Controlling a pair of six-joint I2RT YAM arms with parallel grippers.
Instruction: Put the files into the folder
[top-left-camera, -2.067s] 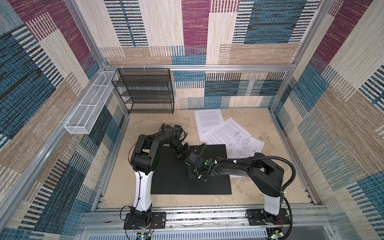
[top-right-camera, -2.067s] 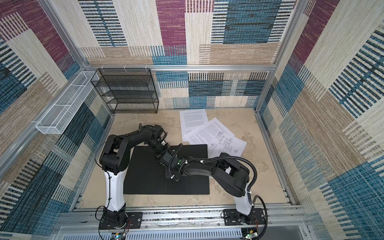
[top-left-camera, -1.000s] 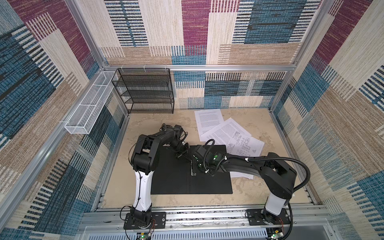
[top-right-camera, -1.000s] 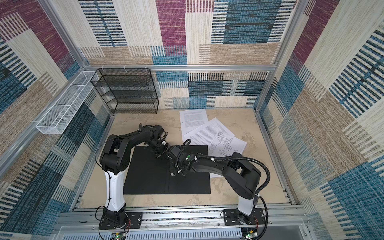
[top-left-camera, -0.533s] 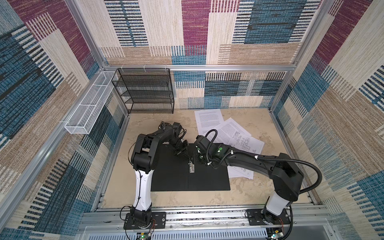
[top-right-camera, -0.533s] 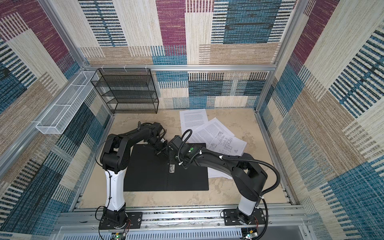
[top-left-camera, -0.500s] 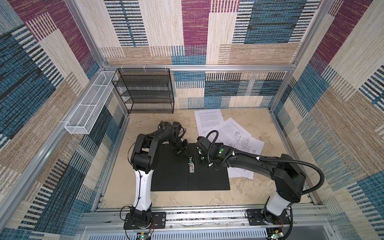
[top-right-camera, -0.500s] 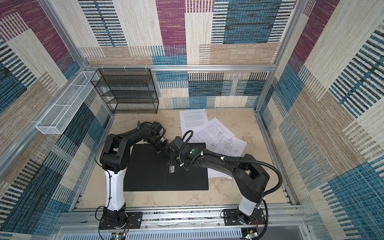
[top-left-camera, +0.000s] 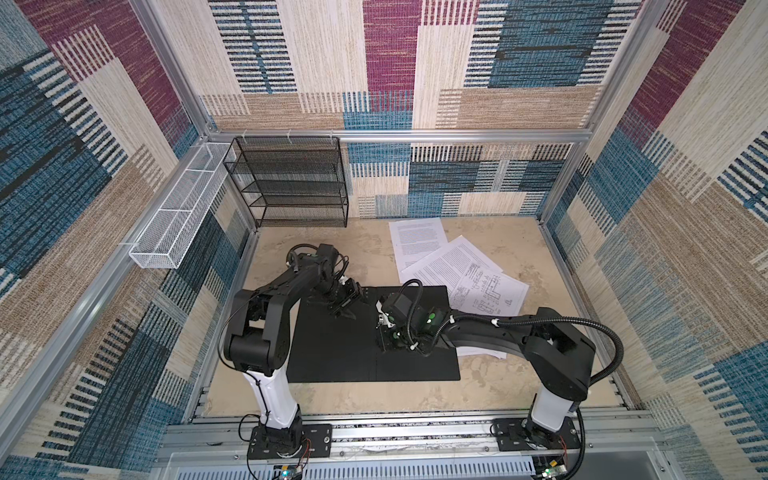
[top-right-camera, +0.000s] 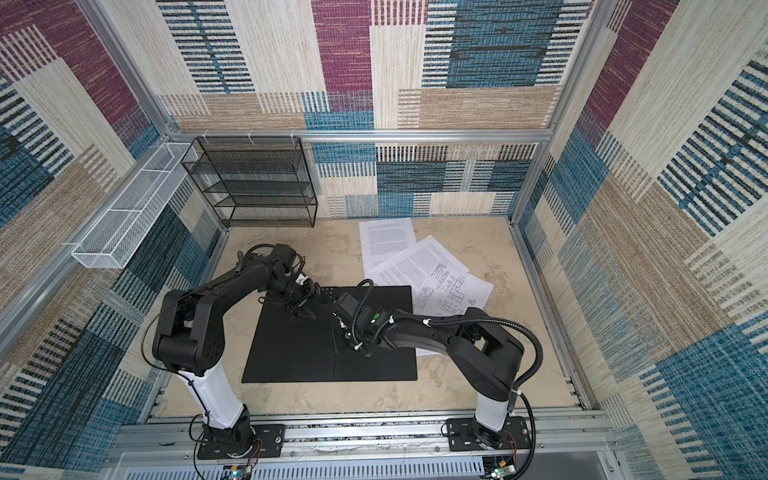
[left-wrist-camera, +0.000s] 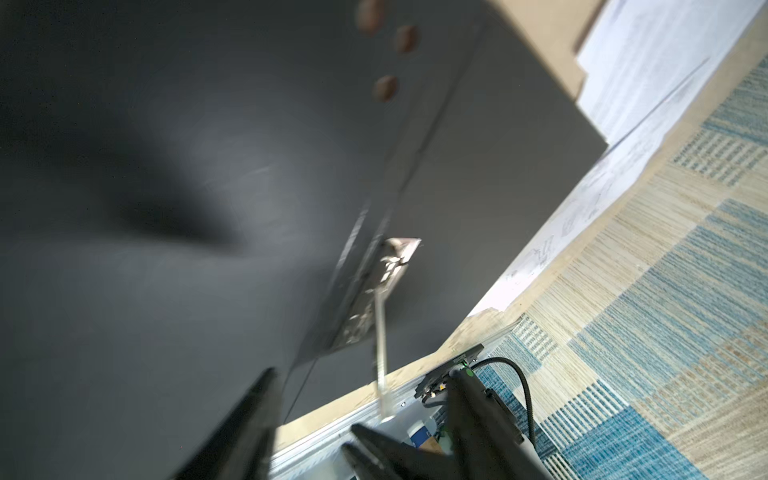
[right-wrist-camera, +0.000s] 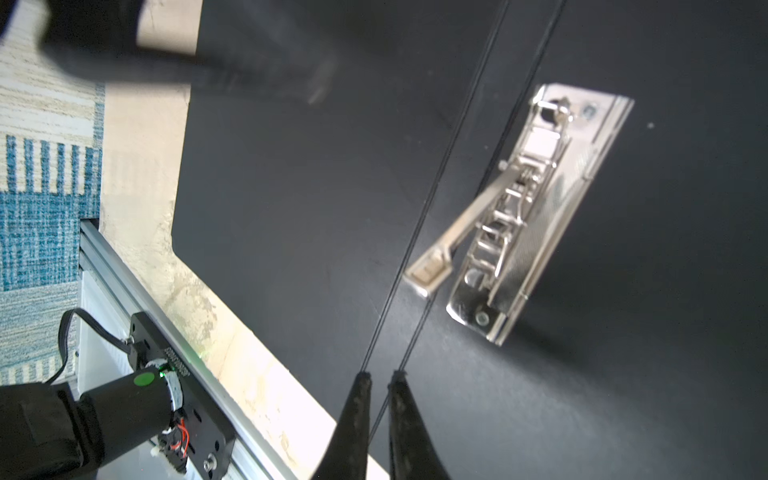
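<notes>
The folder (top-left-camera: 332, 353) lies open on the table, black inside up, in both top views (top-right-camera: 291, 353). Its metal clip (right-wrist-camera: 519, 216) sits beside the spine with the lever (right-wrist-camera: 457, 232) raised. My right gripper (top-left-camera: 384, 345) hangs over the spine just in front of the clip, its fingers (right-wrist-camera: 359, 411) almost touching with nothing between them. My left gripper (top-left-camera: 347, 301) is open above the folder's far left part; two blurred fingers show in the left wrist view. The files (top-left-camera: 453, 266) lie fanned out behind the folder's far right corner, and one sheet (top-left-camera: 478, 353) pokes out from under its right edge.
A black wire-mesh rack (top-left-camera: 291, 183) stands at the back left against the wall. A white wire basket (top-left-camera: 178, 220) hangs along the left wall. An aluminium rail (top-left-camera: 395, 432) carrying both arm bases runs along the front. Bare tabletop (top-left-camera: 519, 386) shows right of the folder.
My left gripper has gone from shut to open over the folder's far left part. My right gripper has swung back over the spine and now covers the clip in both top views.
</notes>
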